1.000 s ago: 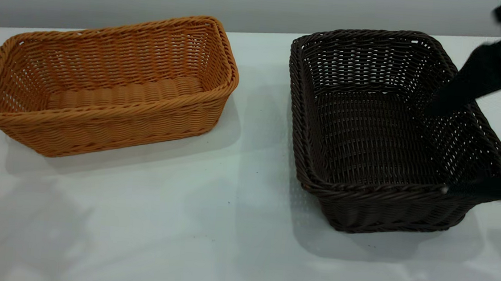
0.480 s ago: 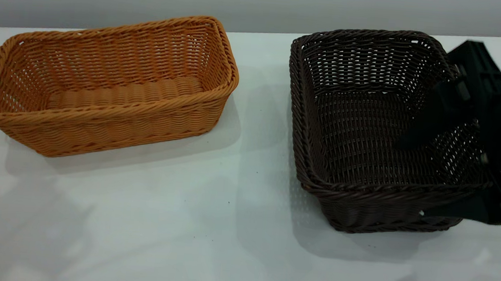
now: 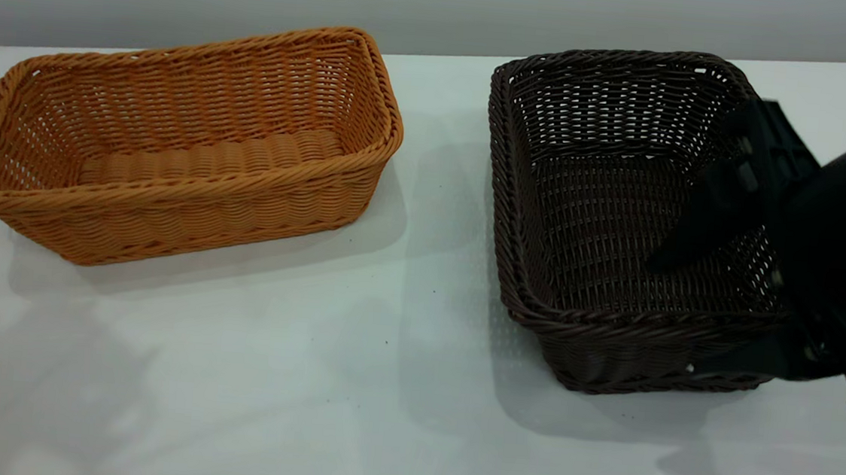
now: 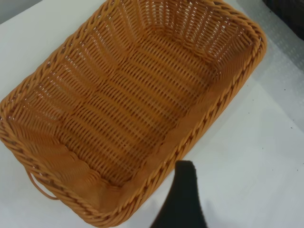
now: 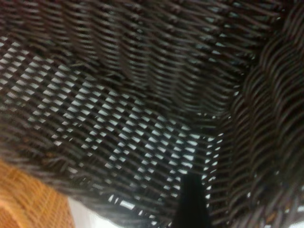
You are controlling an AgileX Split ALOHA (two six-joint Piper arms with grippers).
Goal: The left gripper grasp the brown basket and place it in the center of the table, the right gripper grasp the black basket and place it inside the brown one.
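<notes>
White table (image 3: 349, 413) bearing two wicker baskets set well apart — the brown basket (image 3: 181, 143) on the left half, resting flat, and the black basket (image 3: 620, 223) on the right half. The right gripper (image 3: 677, 314) straddles the black basket's near right corner with jaws spread wide, one finger inside, the other outside the front wall. The left gripper (image 4: 183, 199) hangs above the brown basket's rim — one finger visible, so jaw spacing cannot be told

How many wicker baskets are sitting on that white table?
2: the orange-tan basket on the left, the very dark brown basket on the right, with the right claw straddling its corner.
</notes>
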